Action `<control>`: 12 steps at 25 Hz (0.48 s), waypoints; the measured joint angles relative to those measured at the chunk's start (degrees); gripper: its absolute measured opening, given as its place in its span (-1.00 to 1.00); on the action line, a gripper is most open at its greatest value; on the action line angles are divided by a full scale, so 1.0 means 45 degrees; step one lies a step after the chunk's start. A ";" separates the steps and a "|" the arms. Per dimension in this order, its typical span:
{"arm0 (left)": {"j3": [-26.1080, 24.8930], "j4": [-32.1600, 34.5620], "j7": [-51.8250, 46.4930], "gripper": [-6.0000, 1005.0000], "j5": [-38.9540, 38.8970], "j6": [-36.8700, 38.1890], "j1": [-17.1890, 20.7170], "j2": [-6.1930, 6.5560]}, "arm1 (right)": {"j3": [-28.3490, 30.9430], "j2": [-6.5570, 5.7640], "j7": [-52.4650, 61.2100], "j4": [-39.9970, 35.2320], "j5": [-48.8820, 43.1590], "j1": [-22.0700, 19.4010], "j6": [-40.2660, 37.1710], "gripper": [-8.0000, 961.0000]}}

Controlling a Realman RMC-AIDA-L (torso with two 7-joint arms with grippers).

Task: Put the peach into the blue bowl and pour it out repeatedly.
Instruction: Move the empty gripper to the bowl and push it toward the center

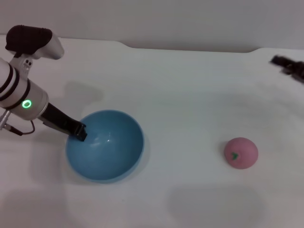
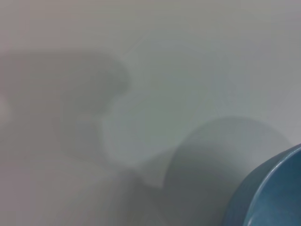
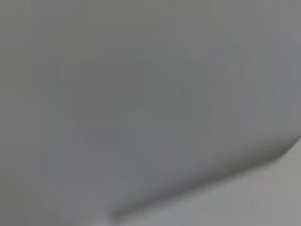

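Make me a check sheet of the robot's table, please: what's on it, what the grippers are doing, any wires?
Surface: white table, plain.
Job's things: blue bowl on the robot's left, nothing seen inside; peach lying on the table to the right, well apart from the bowl.
Clutter: nothing seen.
Grippers: left gripper at the bowl's rim on its left side, seemingly gripping it; right gripper at the far right edge, away from the peach, mostly out of frame.
Cables: thin dark cable under the left arm.
Surroundings: pale wall behind the table.
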 joint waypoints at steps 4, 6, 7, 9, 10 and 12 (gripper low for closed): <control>-0.0002 -0.0020 -0.0002 -0.99 -0.0041 -0.0144 -0.0121 0.0000 | -0.0255 -0.0192 0.2676 -0.1300 -0.4179 0.0882 -0.1916 0.26; -0.0005 -0.0023 -0.0002 -0.99 -0.0128 -0.0200 -0.0138 0.0000 | -0.0286 -0.0190 0.3164 -0.1692 -0.5573 0.1357 -0.2849 0.26; -0.0005 -0.0025 0.0000 -0.99 -0.0201 -0.0234 -0.0150 -0.0001 | -0.0356 -0.0160 0.3251 -0.1808 -0.6035 0.1544 -0.3141 0.26; -0.0006 -0.0028 0.0006 -0.99 -0.0284 -0.0273 -0.0158 0.0000 | -0.0734 -0.0056 0.3521 -0.2000 -0.6892 0.1892 -0.3561 0.26; -0.0006 -0.0028 0.0016 -0.99 -0.0311 -0.0277 -0.0164 0.0000 | -0.1100 -0.0002 0.3778 -0.2094 -0.7240 0.1998 -0.3588 0.26; -0.0005 -0.0027 0.0019 -0.99 -0.0326 -0.0280 -0.0166 0.0000 | -0.1883 0.0105 0.4314 -0.2242 -0.7866 0.2129 -0.3607 0.26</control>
